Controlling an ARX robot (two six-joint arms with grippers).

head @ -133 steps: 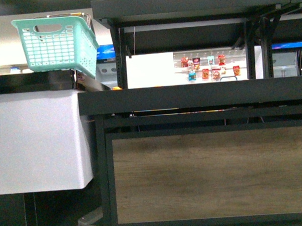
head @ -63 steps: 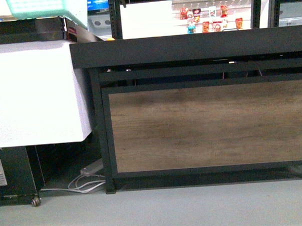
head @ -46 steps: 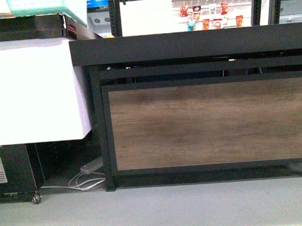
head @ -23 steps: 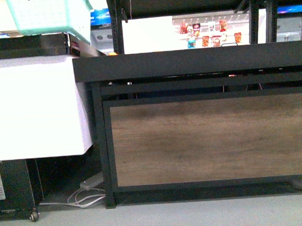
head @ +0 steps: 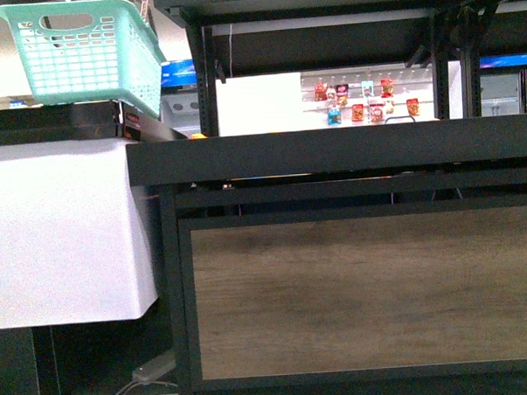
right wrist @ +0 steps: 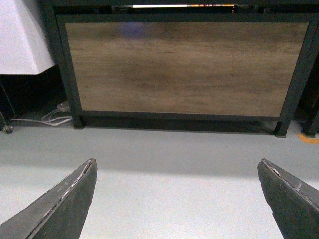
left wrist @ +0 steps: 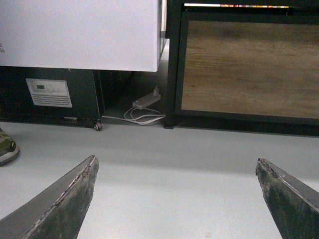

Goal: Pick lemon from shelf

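Open gap above counter [head: 331, 151] front edge, under upper tray [head: 325, 4]; upright posts [head: 208, 86] stand near left corner and toward right edge. Basket [head: 82, 57] sits on white cabinet, left of the corner. Wood panel [head: 364, 289] closes space below front edge.

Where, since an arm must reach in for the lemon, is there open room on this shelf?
Open: the gap above the shelf's lower tray, between the upright posts; its surface hidden edge-on. The floor before the wood panel is bare. Crowded: the left, where the teal basket sits above the white cabinet.
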